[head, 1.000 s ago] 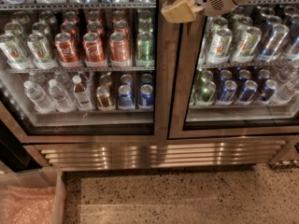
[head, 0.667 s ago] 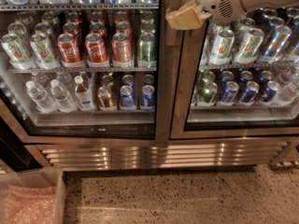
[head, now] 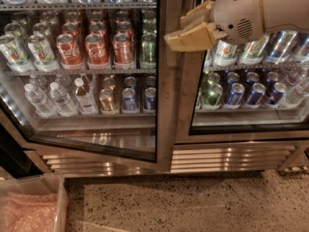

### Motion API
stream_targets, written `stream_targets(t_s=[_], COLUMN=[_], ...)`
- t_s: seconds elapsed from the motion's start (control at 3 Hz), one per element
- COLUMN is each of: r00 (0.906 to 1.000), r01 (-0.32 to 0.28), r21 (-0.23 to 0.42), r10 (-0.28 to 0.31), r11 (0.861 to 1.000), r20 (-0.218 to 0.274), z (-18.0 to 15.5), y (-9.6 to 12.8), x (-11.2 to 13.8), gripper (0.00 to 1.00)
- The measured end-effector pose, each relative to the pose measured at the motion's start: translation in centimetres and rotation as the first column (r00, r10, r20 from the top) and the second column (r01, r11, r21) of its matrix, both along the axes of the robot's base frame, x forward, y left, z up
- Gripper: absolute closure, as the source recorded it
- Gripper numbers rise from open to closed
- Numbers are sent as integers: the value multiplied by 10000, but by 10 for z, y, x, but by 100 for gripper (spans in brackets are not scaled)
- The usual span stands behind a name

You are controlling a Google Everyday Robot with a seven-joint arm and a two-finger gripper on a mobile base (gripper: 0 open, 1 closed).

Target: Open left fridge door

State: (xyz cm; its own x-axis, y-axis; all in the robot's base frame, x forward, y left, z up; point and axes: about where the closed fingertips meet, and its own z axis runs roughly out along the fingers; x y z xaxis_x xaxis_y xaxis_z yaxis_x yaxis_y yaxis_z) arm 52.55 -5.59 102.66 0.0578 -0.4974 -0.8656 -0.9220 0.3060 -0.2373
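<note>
left fridge door (head: 166, 100): left half of fridge (head: 231, 135), standing slightly ajar, lower edge slanting out over louvred grille (head: 217, 157). behind glass: red cola cans (head: 99, 47), water bottles (head: 48, 98). pincer (head: 186, 33): upper centre, tan, seemingly against door's steel frame; extent of opening cannot be told. clear bin (head: 29, 207): floor, lower left.
</note>
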Motion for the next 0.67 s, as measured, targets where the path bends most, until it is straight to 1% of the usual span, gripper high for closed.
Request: stream_targets(t_s=[0.33,0.67], r00=[10000,10000], r01=[0,-37], r21=[1,13], r10=[0,37], r11=[10000,10000], r20=[0,3], z=[2,3], y=[1,3], x=[-5,-5], gripper=[59,36])
